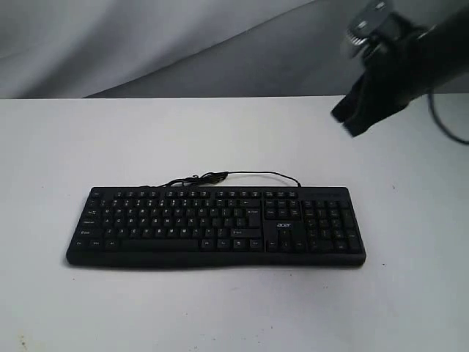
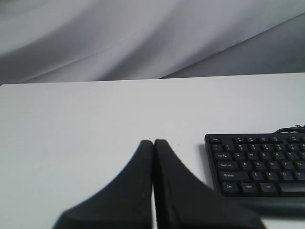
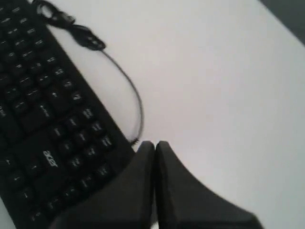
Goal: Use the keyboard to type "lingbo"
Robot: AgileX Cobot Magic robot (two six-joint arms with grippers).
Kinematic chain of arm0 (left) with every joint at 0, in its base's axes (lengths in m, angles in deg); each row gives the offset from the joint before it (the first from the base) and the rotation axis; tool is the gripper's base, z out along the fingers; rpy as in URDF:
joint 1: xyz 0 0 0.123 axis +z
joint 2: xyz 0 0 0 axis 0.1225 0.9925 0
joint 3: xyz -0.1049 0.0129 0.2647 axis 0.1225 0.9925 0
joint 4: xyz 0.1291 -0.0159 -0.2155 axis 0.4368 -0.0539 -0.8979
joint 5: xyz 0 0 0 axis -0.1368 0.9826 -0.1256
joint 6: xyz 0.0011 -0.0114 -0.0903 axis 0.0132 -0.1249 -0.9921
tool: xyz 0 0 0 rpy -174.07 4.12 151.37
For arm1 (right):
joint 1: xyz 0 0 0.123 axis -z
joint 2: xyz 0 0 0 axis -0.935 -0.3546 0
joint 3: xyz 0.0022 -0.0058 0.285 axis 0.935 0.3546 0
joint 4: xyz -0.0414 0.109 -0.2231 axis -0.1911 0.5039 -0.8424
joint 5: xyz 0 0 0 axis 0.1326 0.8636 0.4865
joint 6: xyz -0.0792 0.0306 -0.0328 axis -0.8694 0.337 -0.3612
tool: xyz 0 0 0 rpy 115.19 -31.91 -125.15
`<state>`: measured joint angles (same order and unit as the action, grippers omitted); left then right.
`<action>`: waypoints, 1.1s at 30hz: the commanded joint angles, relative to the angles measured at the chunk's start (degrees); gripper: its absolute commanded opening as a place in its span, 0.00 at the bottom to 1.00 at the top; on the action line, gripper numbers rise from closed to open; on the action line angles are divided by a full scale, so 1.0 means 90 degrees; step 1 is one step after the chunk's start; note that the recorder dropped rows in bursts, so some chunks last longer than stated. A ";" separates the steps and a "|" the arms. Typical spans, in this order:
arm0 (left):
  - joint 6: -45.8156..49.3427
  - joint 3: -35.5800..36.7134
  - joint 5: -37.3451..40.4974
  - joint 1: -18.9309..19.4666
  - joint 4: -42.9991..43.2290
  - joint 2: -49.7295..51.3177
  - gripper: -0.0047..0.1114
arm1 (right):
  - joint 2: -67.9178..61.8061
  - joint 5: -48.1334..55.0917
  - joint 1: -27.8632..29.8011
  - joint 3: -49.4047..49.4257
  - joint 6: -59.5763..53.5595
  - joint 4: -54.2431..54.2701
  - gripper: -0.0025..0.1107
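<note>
White desk (image 1: 146,308) fills most of the exterior frame, and the black keyboard (image 1: 216,224) lies flat across the lower middle. The right pincer (image 1: 344,123) hangs in the upper right, well clear of the keys, clenched tight with nothing in it. The left pincer (image 2: 153,141) is clenched too, over bare desk off the keyboard's Ctrl end. The thin cable (image 1: 249,174) loops just behind the keyboard.

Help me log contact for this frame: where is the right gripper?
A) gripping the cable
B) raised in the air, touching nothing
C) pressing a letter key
B: in the exterior view the right gripper hangs above the table, clear of the keyboard, its fingers shut on nothing.
</note>
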<state>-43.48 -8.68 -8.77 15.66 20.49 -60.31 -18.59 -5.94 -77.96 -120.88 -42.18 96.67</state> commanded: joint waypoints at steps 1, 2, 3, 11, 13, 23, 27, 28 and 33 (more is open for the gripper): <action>-0.0026 0.0028 -0.0029 0.0012 -0.0052 -0.0016 0.04 | -0.0734 -0.0534 -0.0993 -0.0045 -0.0532 0.0123 0.02; -0.0026 0.0028 -0.0029 0.0012 -0.0052 -0.0016 0.04 | -0.0861 -0.0692 -0.1211 -0.0045 -0.0635 0.0173 0.02; -0.0026 0.0028 -0.0029 0.0012 -0.0052 -0.0016 0.04 | -0.0959 -0.0837 -0.1418 -0.0063 -0.0697 0.0197 0.02; -0.0026 0.0028 -0.0029 0.0012 -0.0052 -0.0016 0.04 | -0.1422 -0.0457 -0.2428 -0.0671 -0.0899 0.0779 0.02; -0.0026 0.0028 -0.0029 0.0012 -0.0052 -0.0016 0.04 | -0.1494 -0.0456 -0.2604 -0.0780 -0.0899 0.0779 0.02; -0.0026 0.0028 -0.0029 0.0012 -0.0052 -0.0016 0.04 | -0.2043 -0.1129 -0.3164 -0.0973 -0.0783 0.0813 0.02; -0.0026 0.0028 -0.0029 0.0012 -0.0052 -0.0016 0.04 | -0.2148 -0.1246 -0.3164 -0.0973 -0.0683 0.0757 0.02; -0.0026 0.0028 -0.0029 0.0012 -0.0052 -0.0016 0.04 | -0.2163 -0.1246 -0.3164 -0.0973 -0.0634 0.0757 0.02; -0.0026 0.0028 -0.0029 0.0012 -0.0052 -0.0016 0.04 | -0.2163 -0.1261 -0.3164 -0.0973 0.0196 0.0022 0.02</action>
<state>-43.48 -8.68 -8.77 15.66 20.49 -60.31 -38.04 -16.81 -106.35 -129.30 -44.89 100.92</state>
